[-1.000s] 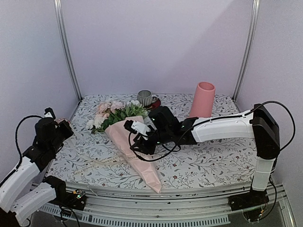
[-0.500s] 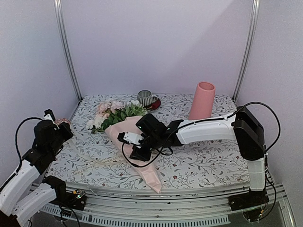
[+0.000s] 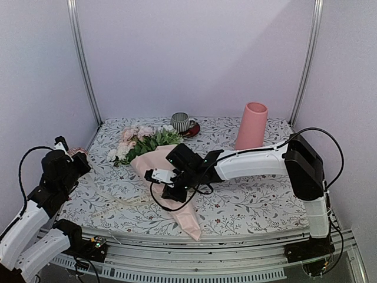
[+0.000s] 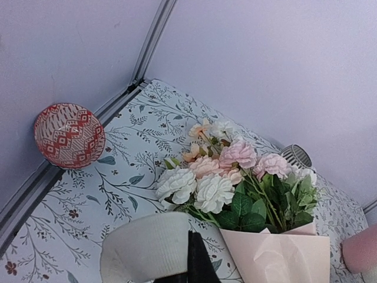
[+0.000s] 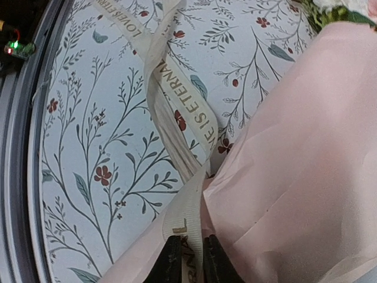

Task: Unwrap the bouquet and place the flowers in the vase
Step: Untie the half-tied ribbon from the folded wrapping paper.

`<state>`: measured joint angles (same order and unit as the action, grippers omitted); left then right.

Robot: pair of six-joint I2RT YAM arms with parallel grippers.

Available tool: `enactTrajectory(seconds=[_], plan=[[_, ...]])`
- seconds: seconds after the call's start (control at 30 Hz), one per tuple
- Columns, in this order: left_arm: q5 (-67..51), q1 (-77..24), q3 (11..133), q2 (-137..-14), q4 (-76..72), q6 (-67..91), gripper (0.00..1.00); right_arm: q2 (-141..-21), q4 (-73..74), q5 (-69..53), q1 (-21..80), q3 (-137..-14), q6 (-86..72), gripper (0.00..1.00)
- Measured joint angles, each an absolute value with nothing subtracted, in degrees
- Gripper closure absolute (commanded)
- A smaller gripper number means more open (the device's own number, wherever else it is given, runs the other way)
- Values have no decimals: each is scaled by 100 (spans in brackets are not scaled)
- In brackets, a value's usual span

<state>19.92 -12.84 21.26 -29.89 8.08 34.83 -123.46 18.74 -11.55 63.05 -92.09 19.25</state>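
The bouquet point(image 3: 154, 154) lies on the flowered tabletop, its pale pink paper cone point(image 3: 179, 207) pointing to the front edge. Its flowers point(image 3: 140, 140) face the back left; the left wrist view shows their heads point(image 4: 227, 171) above the paper point(image 4: 283, 256). A cream ribbon point(image 5: 184, 115) trails off the paper to the left point(image 3: 123, 202). My right gripper point(image 5: 188, 262) sits low over the cone's middle point(image 3: 167, 191), shut on that ribbon. My left gripper point(image 4: 191, 259) hangs shut on the ribbon too at the table's left edge point(image 3: 75, 160). The pink vase point(image 3: 252, 125) stands upright at the back right.
A striped mug point(image 3: 180, 122) on a red saucer stands at the back, just behind the flower heads. A red patterned bowl point(image 4: 69, 135) rests by the left wall rail. Metal frame posts point(image 3: 82, 65) rise at the back corners.
My right arm has come down onto the bouquet's paper cone, and its jaws have narrowed onto the ribbon. The left arm has stayed put.
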Motion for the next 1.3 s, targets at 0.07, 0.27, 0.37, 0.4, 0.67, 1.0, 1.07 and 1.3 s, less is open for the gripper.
enactTrajectory(seconds=[0.07, 0.27, 0.37, 0.4, 0.67, 1.0, 1.07, 1.3], plan=[[1997, -1284, 2126, -2987, 805, 3454, 100, -12352, 1890, -1194, 6307, -9216, 1911, 96], [2008, -1282, 2126, -2993, 805, 3406, 100, -12348, 1553, -1240, 6296, -9220, 1782, 97], [2021, -1273, 2126, -3004, 805, 3406, 100, -12252, 1227, -1229, 6233, -9137, 1601, 97], [2023, -1271, 2126, -3006, 805, 3404, 100, -12156, 1103, -1236, 6204, -9054, 1518, 97], [2056, -1162, 2126, -3109, 797, 3385, 100, -10879, -130, -749, 5356, -8128, 530, 96], [2169, -843, 2126, -3153, 801, 3312, 100, -9900, -1205, 469, 4016, -5857, -1474, 64], [2167, -810, 2126, -3153, 797, 3301, 100, -9904, -1111, 521, 3931, -5531, -1697, 54], [2137, -775, 2126, -3153, 788, 3267, 100, -9854, -1070, 25, 3953, -5347, -1614, 48]])
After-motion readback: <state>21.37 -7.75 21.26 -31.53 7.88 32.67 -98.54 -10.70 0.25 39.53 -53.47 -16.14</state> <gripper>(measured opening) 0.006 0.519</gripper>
